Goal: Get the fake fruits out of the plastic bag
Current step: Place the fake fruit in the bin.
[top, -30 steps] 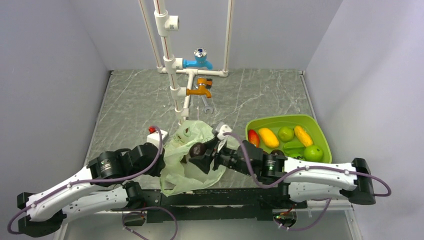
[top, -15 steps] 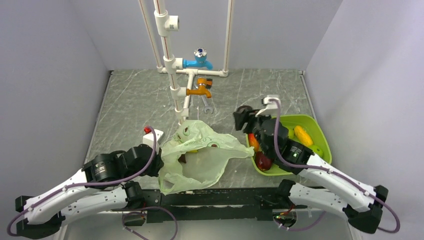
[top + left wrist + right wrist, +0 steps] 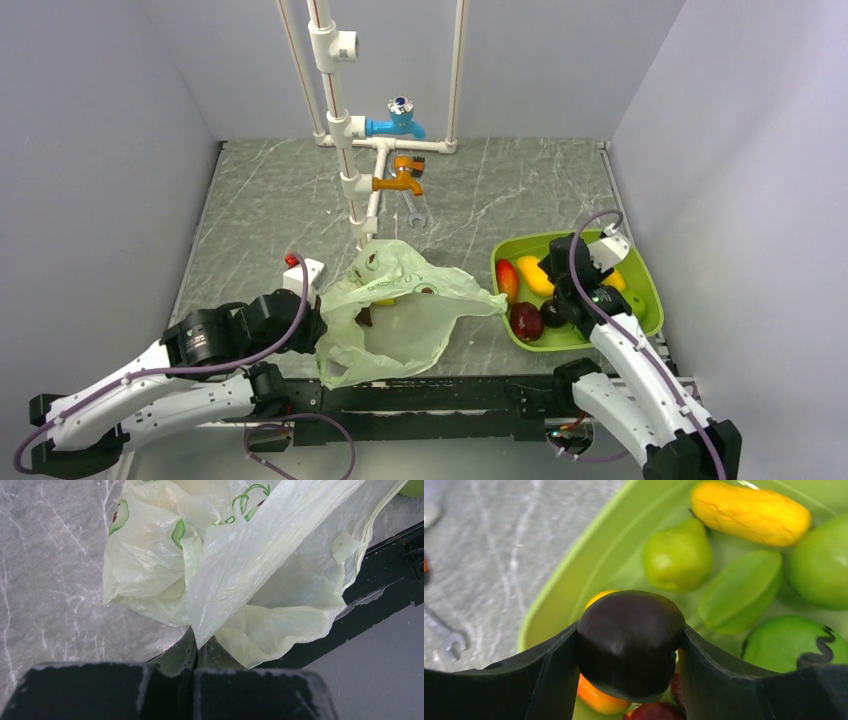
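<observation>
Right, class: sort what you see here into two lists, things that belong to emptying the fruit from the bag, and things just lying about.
Belongs to the job:
plastic bag, pinched by the left gripper
dark purple fruit in the right gripper
fruits in the green tray

Lying about:
spanner
blue tap
orange tap
white pipes

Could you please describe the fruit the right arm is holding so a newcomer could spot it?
Find the lime-green tray at the right of the table. Over it, the right gripper clamps one round, glossy, nearly black fruit. It alone sits between black fingers; the green and yellow fruits nearby lie loose.
</observation>
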